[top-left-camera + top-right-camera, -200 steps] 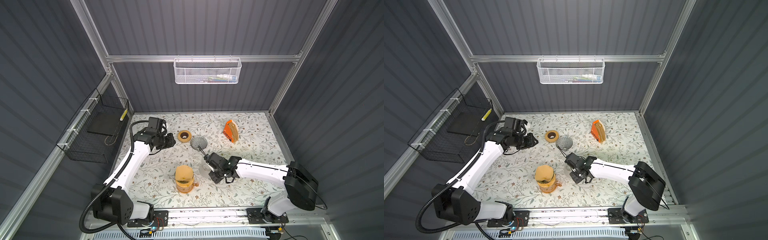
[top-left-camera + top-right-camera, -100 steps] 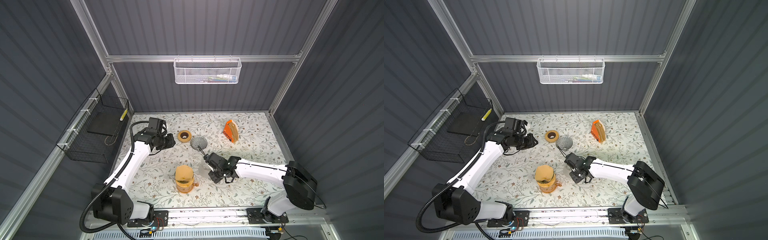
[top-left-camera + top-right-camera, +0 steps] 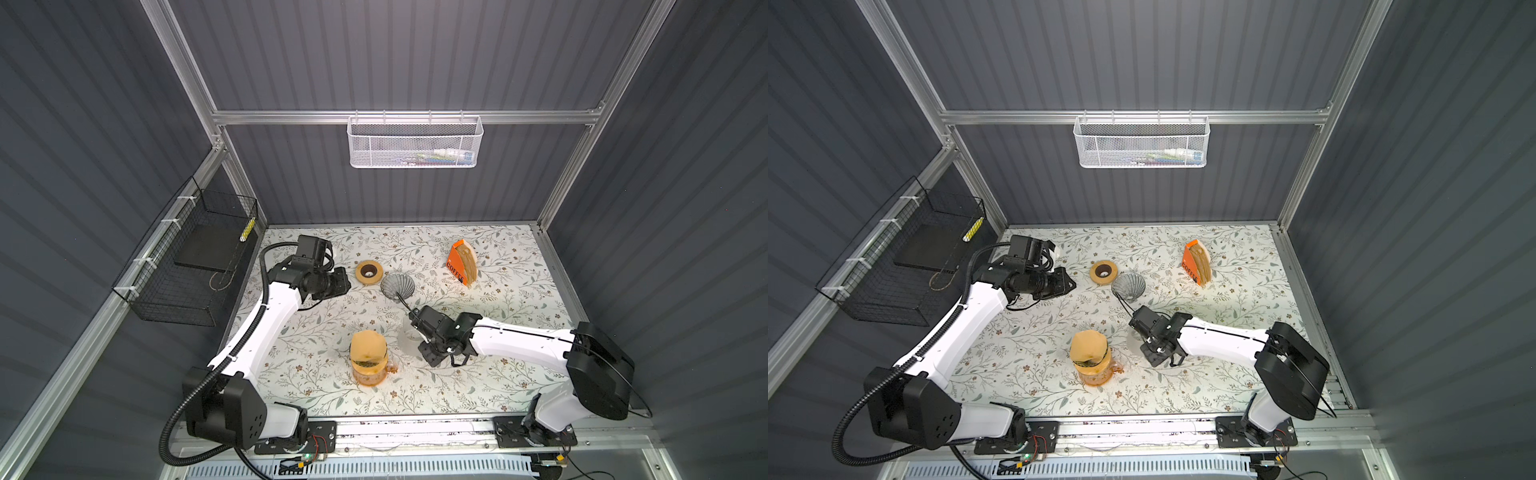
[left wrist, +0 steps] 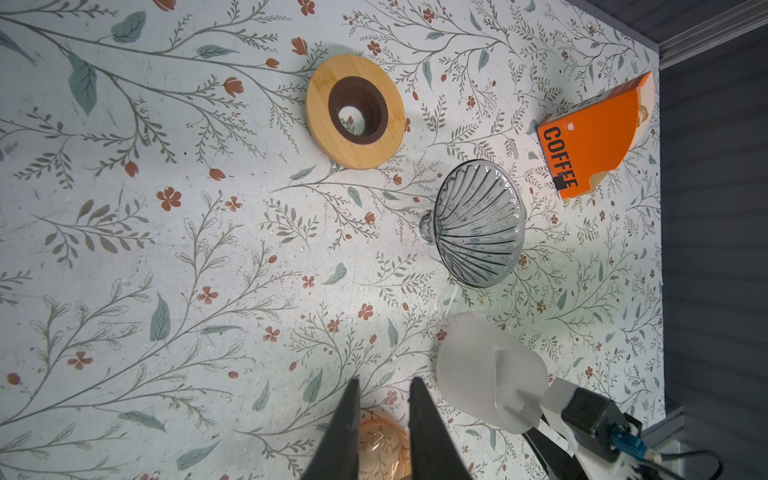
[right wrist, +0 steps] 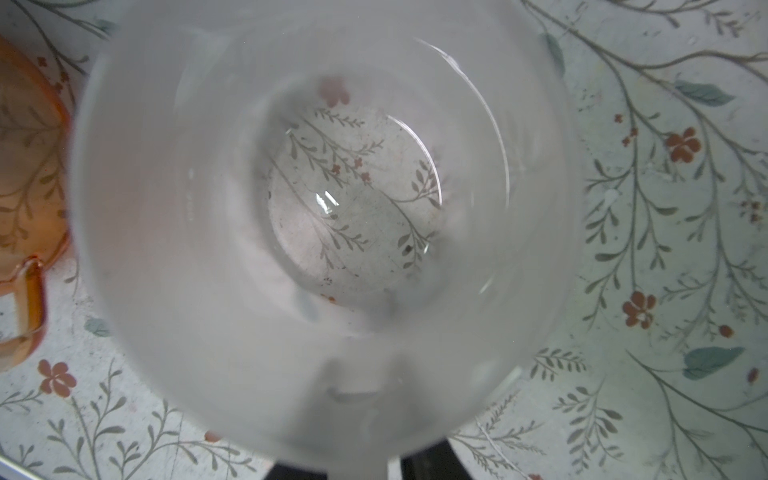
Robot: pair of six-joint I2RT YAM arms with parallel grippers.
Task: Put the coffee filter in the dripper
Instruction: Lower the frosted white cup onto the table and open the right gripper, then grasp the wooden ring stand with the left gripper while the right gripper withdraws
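Right hand: my right gripper (image 5: 355,457) sits at the handle side of the frosted cup (image 5: 199,249); I cannot tell if it is clamped on the cup or loose
Left hand: my left gripper (image 4: 384,380) has its fingers a little apart; nothing between them
Filter: tan filter (image 3: 367,345) caps the orange jug (image 3: 372,374), just left of my right hand
Dripper: grey dripper (image 3: 397,285) stands upright beyond my right hand; the wooden ring (image 3: 368,272) lies between it and my left hand
Box: orange box (image 3: 461,262) stands farther out, right of the dripper
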